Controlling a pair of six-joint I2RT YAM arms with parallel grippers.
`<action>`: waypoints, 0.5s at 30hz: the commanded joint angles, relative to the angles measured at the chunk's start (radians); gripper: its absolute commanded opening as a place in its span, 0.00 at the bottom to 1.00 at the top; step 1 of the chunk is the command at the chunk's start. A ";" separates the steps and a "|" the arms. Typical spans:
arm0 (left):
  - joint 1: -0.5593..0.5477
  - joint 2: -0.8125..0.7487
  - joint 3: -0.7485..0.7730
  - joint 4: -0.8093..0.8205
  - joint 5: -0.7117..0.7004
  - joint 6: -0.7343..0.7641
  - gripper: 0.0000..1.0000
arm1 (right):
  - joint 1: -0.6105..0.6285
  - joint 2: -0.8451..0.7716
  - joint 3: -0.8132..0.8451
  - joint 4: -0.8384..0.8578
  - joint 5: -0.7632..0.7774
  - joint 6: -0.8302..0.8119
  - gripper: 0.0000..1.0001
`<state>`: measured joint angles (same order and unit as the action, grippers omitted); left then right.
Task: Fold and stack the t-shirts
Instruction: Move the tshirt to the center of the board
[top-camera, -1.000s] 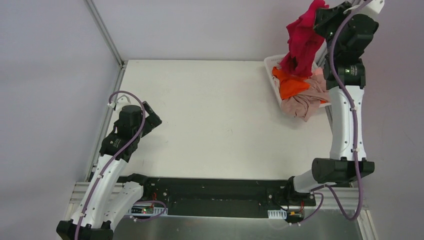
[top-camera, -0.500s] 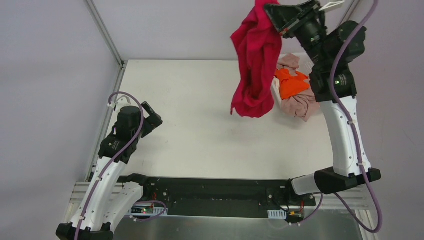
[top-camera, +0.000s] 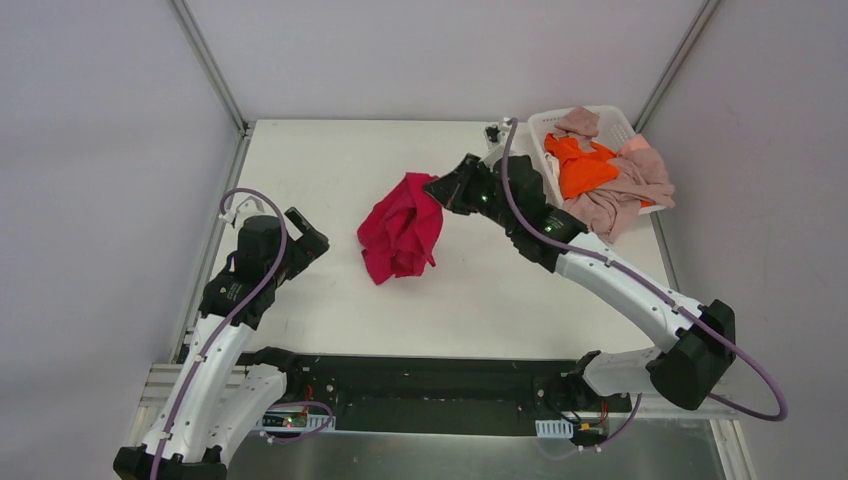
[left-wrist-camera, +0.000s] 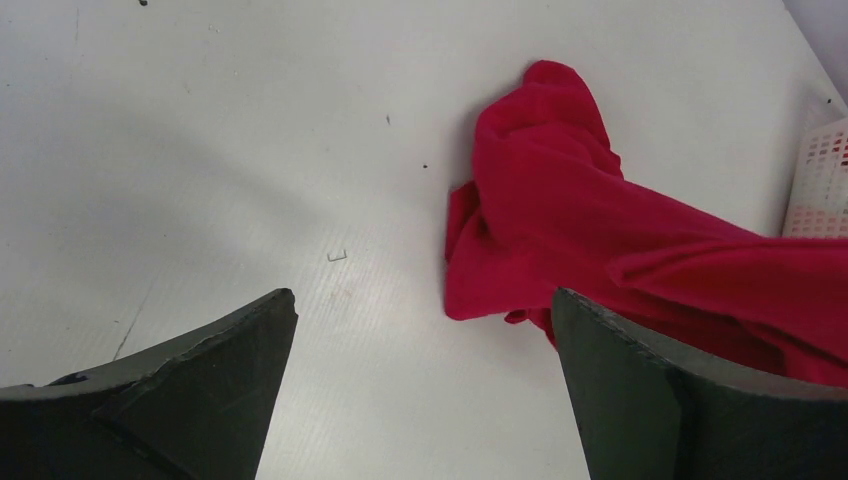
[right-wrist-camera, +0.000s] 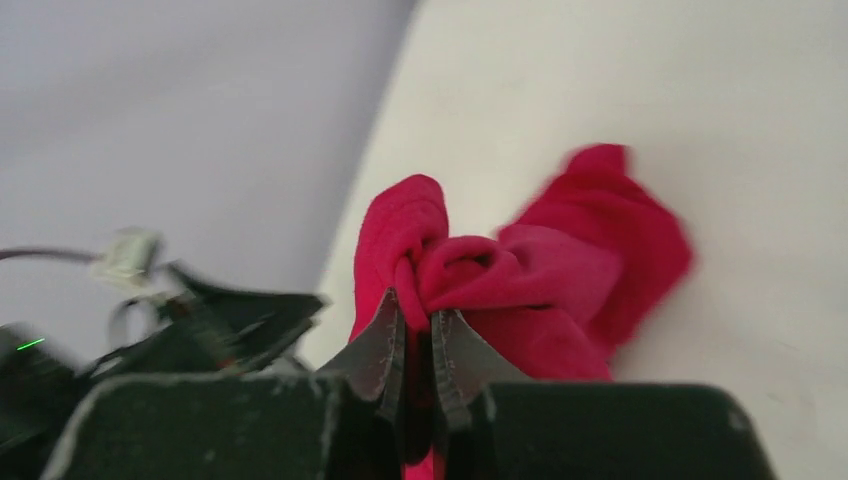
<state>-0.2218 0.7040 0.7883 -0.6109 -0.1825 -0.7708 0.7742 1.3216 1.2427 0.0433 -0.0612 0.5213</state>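
A crumpled crimson-red t-shirt (top-camera: 402, 229) lies bunched on the middle of the white table; it also shows in the left wrist view (left-wrist-camera: 560, 200) and the right wrist view (right-wrist-camera: 560, 270). My right gripper (top-camera: 436, 189) is shut on a fold at the shirt's upper right edge, its jaws pinching cloth (right-wrist-camera: 418, 310). My left gripper (top-camera: 308, 240) is open and empty over bare table to the shirt's left (left-wrist-camera: 425, 330). An orange t-shirt (top-camera: 585, 168) and pink-beige t-shirts (top-camera: 620, 195) lie heaped in the white basket at the back right.
The white plastic basket (top-camera: 545, 122) stands at the table's back right corner, its edge also in the left wrist view (left-wrist-camera: 822, 180). Metal frame posts rise at the back left (top-camera: 210, 65) and back right (top-camera: 675, 60). The table's left edge runs beside my left arm.
My right arm swung the red shirt from high above the basket leftward and down onto the table's middle, where it now lies bunched. The left arm has barely moved.
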 joint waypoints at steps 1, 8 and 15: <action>-0.002 -0.006 -0.010 0.003 0.031 -0.017 1.00 | -0.061 -0.068 -0.131 -0.043 0.357 -0.068 0.00; -0.002 0.105 -0.015 0.008 0.067 -0.012 1.00 | -0.212 -0.122 -0.323 -0.284 0.441 -0.082 0.95; -0.004 0.334 0.018 0.114 0.232 0.050 1.00 | -0.155 -0.242 -0.308 -0.437 0.518 -0.112 1.00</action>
<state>-0.2218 0.9539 0.7807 -0.5793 -0.0658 -0.7654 0.5694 1.1805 0.9047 -0.3103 0.3740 0.4438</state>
